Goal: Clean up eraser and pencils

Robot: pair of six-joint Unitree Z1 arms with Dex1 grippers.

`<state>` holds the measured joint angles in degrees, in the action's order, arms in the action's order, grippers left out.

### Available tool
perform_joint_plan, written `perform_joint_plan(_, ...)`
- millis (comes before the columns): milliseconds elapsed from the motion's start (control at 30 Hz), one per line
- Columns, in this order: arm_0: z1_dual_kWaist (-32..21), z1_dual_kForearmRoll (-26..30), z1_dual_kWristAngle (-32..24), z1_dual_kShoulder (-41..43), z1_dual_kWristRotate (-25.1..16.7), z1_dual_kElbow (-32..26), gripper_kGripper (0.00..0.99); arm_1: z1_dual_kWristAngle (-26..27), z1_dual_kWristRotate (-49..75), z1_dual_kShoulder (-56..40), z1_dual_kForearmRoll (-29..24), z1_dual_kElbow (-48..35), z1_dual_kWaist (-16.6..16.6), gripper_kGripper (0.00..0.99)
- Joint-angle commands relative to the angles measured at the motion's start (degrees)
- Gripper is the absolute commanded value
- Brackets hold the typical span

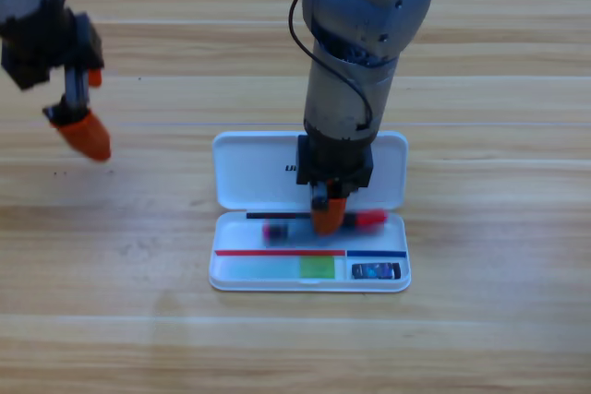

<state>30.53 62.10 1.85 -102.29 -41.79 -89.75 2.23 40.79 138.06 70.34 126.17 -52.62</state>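
Right gripper (328,219) over glossy rectangular case (249,173)

Right gripper (328,219) and its grey arm block access from above to the open white plastic case (242,175), mid-tray. Left gripper (83,134) hangs well apart; bare wooden table (480,339) surrounds the case.

1 white case (242,165), 2 pencils (369,220) (277,268), 1 eraser (377,271), 2 grippers (85,136) (328,217).

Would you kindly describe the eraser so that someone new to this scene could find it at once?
Start at the open white case in the middle of the wooden table. In its lower tray, look at the small compartment at the bottom right corner: the eraser lies there. It is a short dark block, with a green square to its left.
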Motion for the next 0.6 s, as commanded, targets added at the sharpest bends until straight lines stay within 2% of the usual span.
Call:
perform_joint_plan(33, -3.6, -0.7, 0.6, -3.7, -0.7, -2.8, 0.985, 0.7, -0.4, 1.4, 1.1, -1.1, -2.2, 0.890)
perform_joint_plan(167, -4.8, -0.6, 0.6, -5.2, -1.8, -6.1, 0.990, 1.0, -0.4, -2.3, 1.1, -2.2, -2.7, 0.894)
perform_joint_plan(333, -6.0, -0.5, -0.5, -9.5, -1.9, -14.2, 0.959, 4.7, -1.0, -12.9, 1.2, -7.6, -3.6, 0.936)
perform_joint_plan(433, -7.2, 0.7, -4.0, -13.5, -2.0, -20.4, 0.854, 7.4, -2.5, -20.8, 1.0, -11.3, -4.3, 0.966)
perform_joint_plan(500, -8.6, 2.6, -8.8, -17.1, -2.9, -24.9, 0.753, 9.5, -4.7, -25.9, -0.1, -14.0, -4.8, 0.988)
perform_joint_plan(600, -10.1, 5.0, -16.2, -22.3, -3.7, -29.9, 0.540, 12.6, -8.5, -34.2, -5.5, -21.1, -5.3, 0.989)
